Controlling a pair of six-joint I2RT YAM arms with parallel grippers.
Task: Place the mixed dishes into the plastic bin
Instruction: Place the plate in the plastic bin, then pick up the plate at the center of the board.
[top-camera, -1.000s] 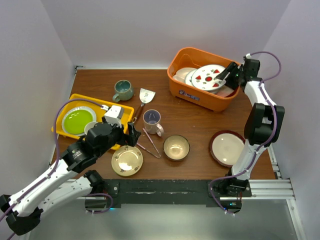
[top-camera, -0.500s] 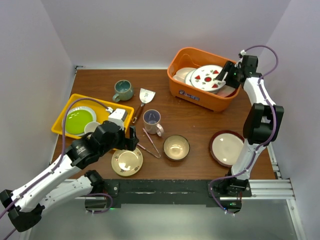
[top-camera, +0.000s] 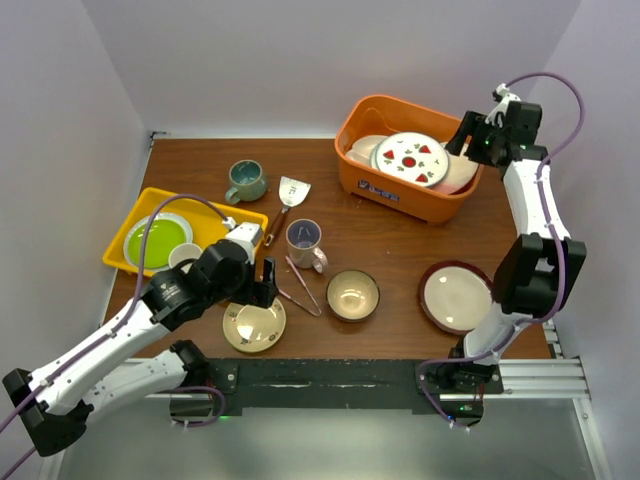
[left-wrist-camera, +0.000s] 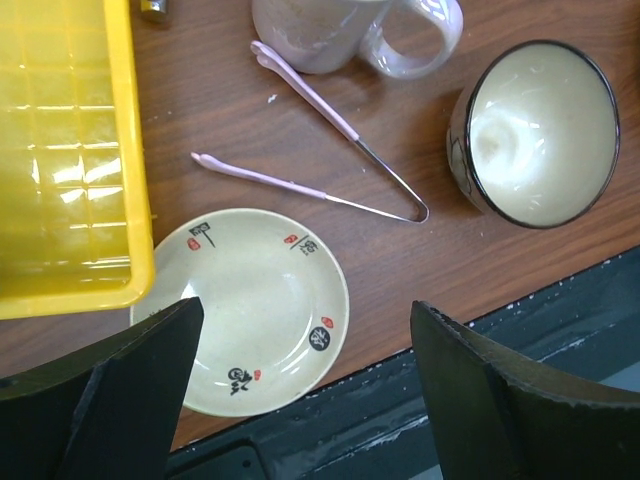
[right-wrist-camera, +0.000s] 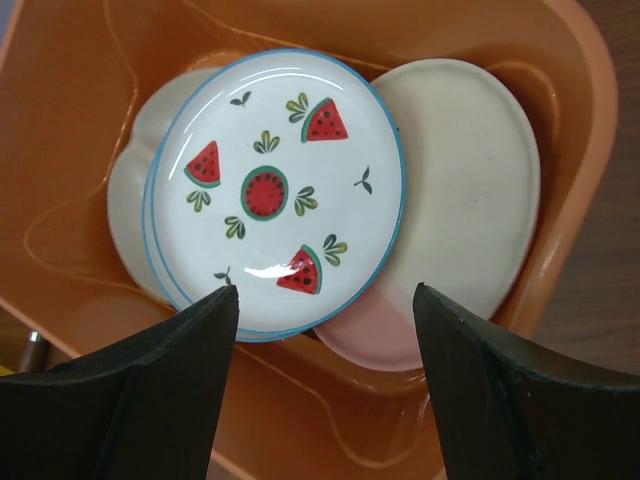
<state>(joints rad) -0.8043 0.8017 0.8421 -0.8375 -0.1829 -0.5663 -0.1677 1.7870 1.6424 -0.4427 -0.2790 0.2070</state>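
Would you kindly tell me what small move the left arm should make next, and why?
Probably lower the left gripper straight down onto the cream plate. Its jaws stand open and hold nothing. The plate lies flat on the table just beneath them, outside the orange bin, so it looks like the nearest dish to grasp by its rim.

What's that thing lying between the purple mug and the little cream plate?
The thin pink tongs lie there, between the lavender mug and the cream plate. The left wrist view shows it best.
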